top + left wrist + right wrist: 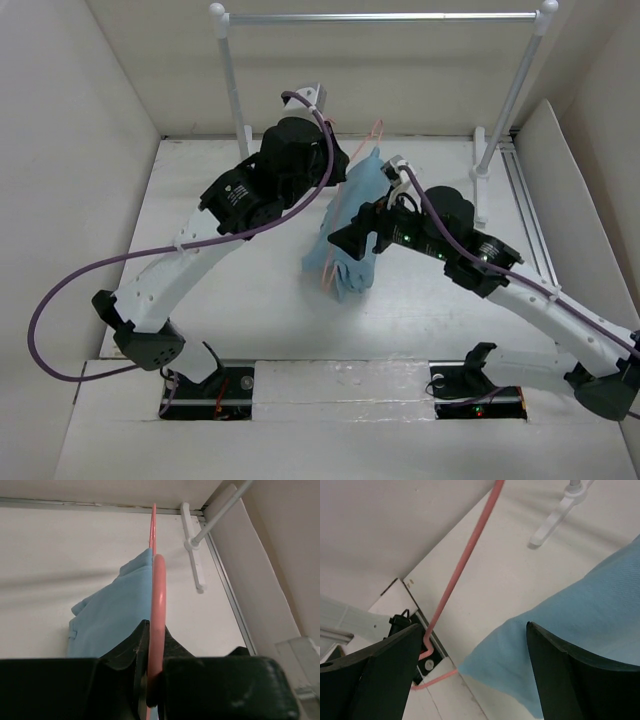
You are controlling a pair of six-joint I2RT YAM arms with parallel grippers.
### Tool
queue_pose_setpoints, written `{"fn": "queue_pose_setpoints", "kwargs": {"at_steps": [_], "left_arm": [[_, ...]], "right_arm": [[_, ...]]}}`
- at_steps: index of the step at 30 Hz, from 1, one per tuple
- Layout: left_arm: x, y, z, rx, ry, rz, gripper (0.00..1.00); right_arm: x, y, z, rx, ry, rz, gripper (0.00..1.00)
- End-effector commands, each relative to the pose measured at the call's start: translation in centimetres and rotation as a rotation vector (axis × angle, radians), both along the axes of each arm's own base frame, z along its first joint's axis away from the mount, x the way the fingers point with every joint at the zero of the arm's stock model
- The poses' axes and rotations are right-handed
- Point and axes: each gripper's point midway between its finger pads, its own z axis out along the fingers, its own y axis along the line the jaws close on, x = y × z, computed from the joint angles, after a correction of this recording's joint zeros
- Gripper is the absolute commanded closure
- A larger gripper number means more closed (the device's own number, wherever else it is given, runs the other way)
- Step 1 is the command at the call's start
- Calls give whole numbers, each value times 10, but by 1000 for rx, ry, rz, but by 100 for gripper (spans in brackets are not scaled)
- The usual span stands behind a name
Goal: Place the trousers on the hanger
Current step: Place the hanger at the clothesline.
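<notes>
The pink-red hanger [352,205] hangs tilted above the table, and my left gripper [338,168] is shut on its upper part. The left wrist view shows the hanger [158,595] edge-on, clamped between the black fingers of that gripper [155,647]. The light blue trousers [352,235] are draped over the hanger, with the folded lower end hanging above the table. My right gripper [348,240] is beside the cloth with its jaws wide open. In its wrist view the trousers [580,610] hang between and beyond the spread fingers [375,680], ungripped, with the hanger [465,555] to the left of them.
A silver rail [380,17] on white-knobbed posts [228,80] spans the back. The right post's foot [192,545] and a metal track [530,210] lie along the right side. White walls [60,150] enclose the table.
</notes>
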Motion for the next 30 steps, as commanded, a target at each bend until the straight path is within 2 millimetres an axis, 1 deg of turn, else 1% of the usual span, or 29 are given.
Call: {"fn": "queue_pose_setpoints", "kwargs": {"at_steps": [1, 2, 4, 5, 6, 7, 8, 9, 10, 11, 12, 13, 14, 15, 16, 17, 18, 19, 20, 21, 22, 23, 24, 25, 26, 27, 28, 29, 30], "left_arm": [[-8, 1, 74, -190, -135, -30, 100], [-8, 0, 73, -191, -133, -31, 100], [-8, -1, 70, -192, -132, -35, 100], [-8, -2, 69, -194, -130, -40, 100], [-8, -5, 70, -203, -132, -50, 100], [-7, -6, 69, -200, -131, -50, 100], [-7, -7, 70, -203, -134, -52, 100], [-6, -8, 70, -201, -135, -52, 100], [-3, -9, 68, -196, -137, -47, 100], [-2, -10, 67, -192, -138, -47, 100], [-2, -11, 68, -193, -142, -49, 100], [-1, -13, 67, -191, -141, -54, 100], [0, -15, 67, -189, -143, -55, 100], [0, -15, 68, -193, -144, -58, 100], [0, -17, 67, -193, -143, -62, 100], [0, -17, 68, -198, -145, -62, 100], [0, -17, 70, -202, -148, -63, 100], [-1, -18, 73, -212, -156, -73, 100], [-2, -19, 77, -219, -165, -81, 100], [-1, -13, 97, -248, -209, -90, 100], [-4, -16, 98, -250, -207, -112, 100], [-7, -16, 108, -266, -228, -127, 89], [-12, -11, 127, -292, -266, -136, 80], [-15, -10, 138, -307, -289, -147, 66], [-20, -7, 150, -326, -314, -158, 44], [-27, -2, 170, -354, -355, -171, 35], [-31, 1, 182, -364, -391, -182, 27], [-36, 6, 193, -379, -416, -187, 3], [-44, 13, 211, -404, -456, -195, 1]], "right_arm": [[1, 15, 40, 174, -63, 29, 11], [1, 23, 35, 162, -51, 45, 13], [-1, 30, 33, 150, -56, 71, 14], [-6, 35, 31, 150, -50, 92, 15], [-6, 39, 24, 158, -26, 100, 20], [-6, 40, 30, 184, -29, 100, 20], [-9, 42, 15, 169, 1, 104, 34], [-9, 43, 20, 203, -8, 103, 41], [-10, 43, 20, 226, 8, 102, 47], [-10, 43, 18, 233, 21, 97, 62], [-10, 43, 8, 228, 37, 91, 68], [-10, 42, 10, 253, 48, 84, 73], [-10, 42, 8, 265, 58, 80, 85], [-11, 41, 1, 270, 69, 74, 92], [-11, 38, 16, 338, 50, 68, 97], [-12, 37, 20, 363, 49, 69, 100], [-12, 37, 24, 380, 50, 65, 100], [-13, 35, 34, 404, 45, 62, 100], [-7, 30, 42, 419, 30, 44, 100], [-3, 25, 57, 447, 15, 40, 100], [-4, 24, 65, 465, 9, 43, 100], [-1, 23, 73, 480, -1, 41, 100], [8, 16, 82, 494, -13, 21, 100], [11, 13, 91, 511, -16, 24, 100], [13, 7, 111, 540, -43, 23, 100], [28, -1, 116, 543, -56, -9, 100], [33, -3, 119, 531, -58, -9, 100], [36, -9, 138, 544, -90, -8, 100], [47, -8, 137, 531, -90, -14, 100]]}}
